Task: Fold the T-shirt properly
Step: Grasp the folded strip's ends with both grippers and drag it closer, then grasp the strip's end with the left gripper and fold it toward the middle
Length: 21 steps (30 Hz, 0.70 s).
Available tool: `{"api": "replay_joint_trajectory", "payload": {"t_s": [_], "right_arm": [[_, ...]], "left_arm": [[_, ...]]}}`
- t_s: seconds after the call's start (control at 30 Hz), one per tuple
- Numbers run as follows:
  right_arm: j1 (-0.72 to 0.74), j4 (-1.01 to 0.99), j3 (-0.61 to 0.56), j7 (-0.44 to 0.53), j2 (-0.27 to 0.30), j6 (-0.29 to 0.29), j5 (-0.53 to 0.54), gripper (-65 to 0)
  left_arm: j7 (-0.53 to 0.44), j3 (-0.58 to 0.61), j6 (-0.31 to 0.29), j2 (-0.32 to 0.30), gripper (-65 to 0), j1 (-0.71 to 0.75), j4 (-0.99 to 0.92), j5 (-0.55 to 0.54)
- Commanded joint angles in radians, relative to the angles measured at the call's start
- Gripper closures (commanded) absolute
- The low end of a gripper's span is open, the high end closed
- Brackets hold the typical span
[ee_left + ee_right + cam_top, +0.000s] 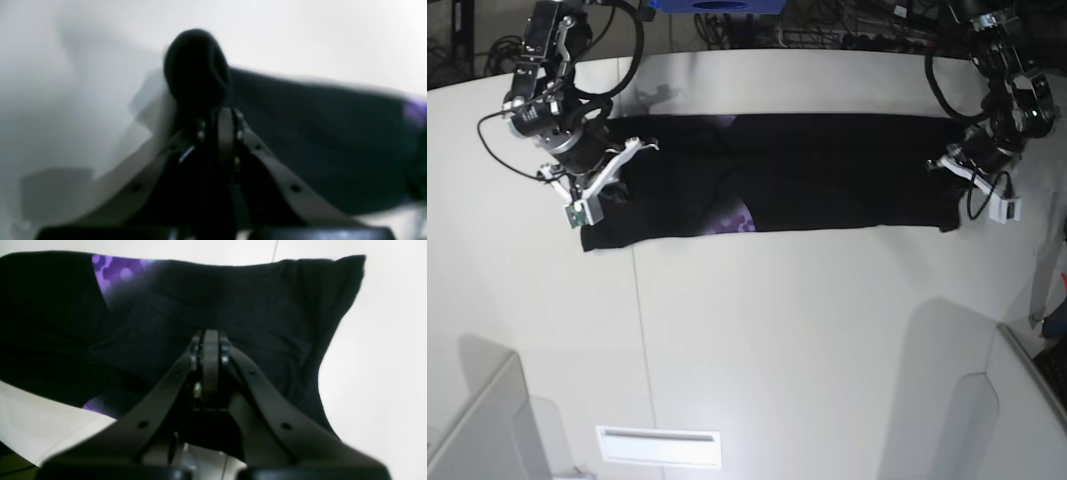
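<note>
A large black cloth T-shirt (777,175) with purple patches showing lies folded into a long band across the far part of the white table (777,330). The left gripper (213,110) is pinched on a bunched black fold at one end (that wrist view is blurred). The right gripper (210,340) is empty above the cloth at the other end, jaws together.
</note>
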Motion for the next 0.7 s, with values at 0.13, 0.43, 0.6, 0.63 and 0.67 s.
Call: {"api": "replay_joint_trajectory", "payload": {"t_s": [0.13, 0.43, 0.6, 0.63, 0.67], "right_arm": [[0.007, 0.017, 0.002, 0.023, 0.003, 0.001, 0.012, 0.0], [0.007, 0.017, 0.002, 0.023, 0.003, 0.001, 0.012, 0.0], [0.007, 0.017, 0.002, 0.021, 0.003, 0.001, 0.012, 0.0], [0.007, 0.017, 0.002, 0.021, 0.003, 0.001, 0.012, 0.0], [0.007, 0.017, 0.002, 0.021, 0.003, 0.001, 0.012, 0.0]], "left_arm": [[0.070, 0.107, 0.040, 0.103, 0.0, -0.047, 0.142, -0.004], [0.067, 0.391, 0.177, 0.154, 0.0, -0.102, 0.122, -0.004], [0.067, 0.407, 0.177, 0.175, 0.0, -0.118, 0.065, -0.004], [0.067, 0.413, 0.177, 0.183, 0.0, -0.121, 0.050, -0.004], [0.067, 0.417, 0.177, 0.184, 0.0, -0.124, 0.039, -0.004]]}}
